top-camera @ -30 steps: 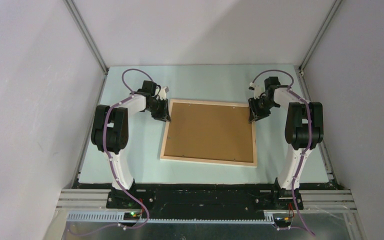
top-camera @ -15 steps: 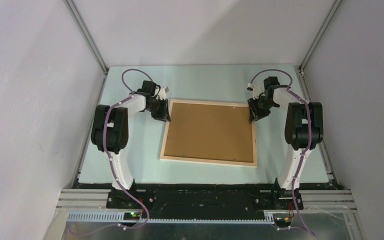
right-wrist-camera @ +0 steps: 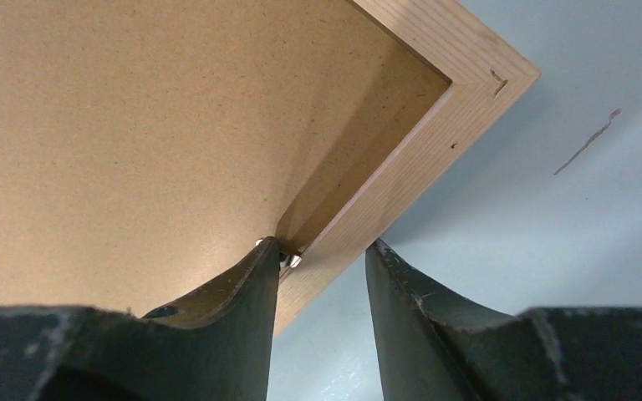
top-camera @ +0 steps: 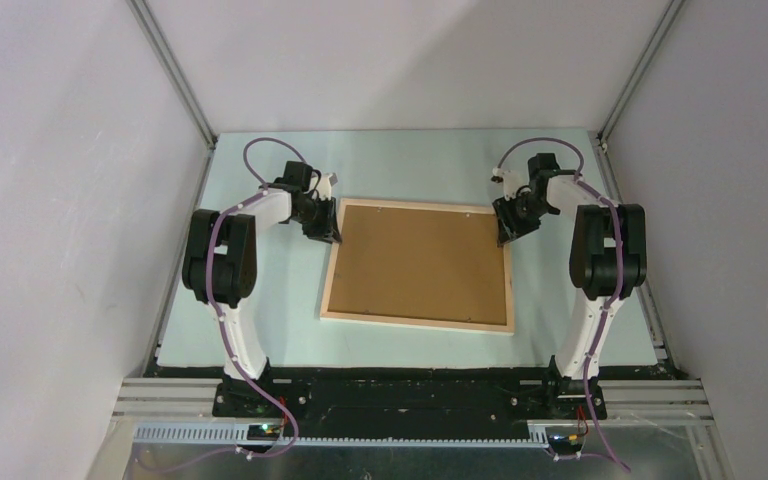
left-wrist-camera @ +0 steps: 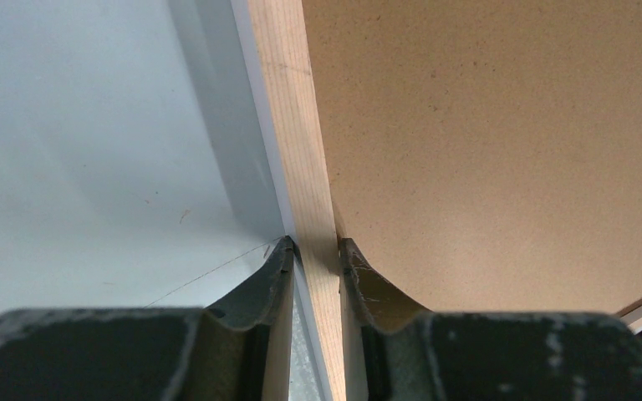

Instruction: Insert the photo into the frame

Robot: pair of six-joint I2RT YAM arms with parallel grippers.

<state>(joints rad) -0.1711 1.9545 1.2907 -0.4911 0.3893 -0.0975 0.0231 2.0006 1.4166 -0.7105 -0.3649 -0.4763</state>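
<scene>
- Left gripper [left-wrist-camera: 316,251] pinches the left rail of the frame [top-camera: 415,322] near its far corner. One dark finger [left-wrist-camera: 272,271] presses the rail's outer face and the other its inner face, over the edge of the backing board [top-camera: 420,260].
- Right gripper [right-wrist-camera: 322,251] straddles the frame's right rail near the far right corner with its jaws spread. The inner finger [right-wrist-camera: 247,288] rests at the board's edge, and the outer finger stands off the rail with bare table showing between.
- Pale blue-green table [top-camera: 270,310] carries everything, with plain grey walls on three sides.
- Light-wood frame lies flat at the table's centre, back side up and slightly askew, between the two arms.
- Brown fibreboard backing board fills the frame's recess and covers whatever lies under it.
- Small metal tab [right-wrist-camera: 291,261] sits at the inner edge of the right rail, touching the inner fingertip.
- Thin dark scratch [right-wrist-camera: 587,142] marks the table beyond the frame's corner, well apart from the fingers.
</scene>
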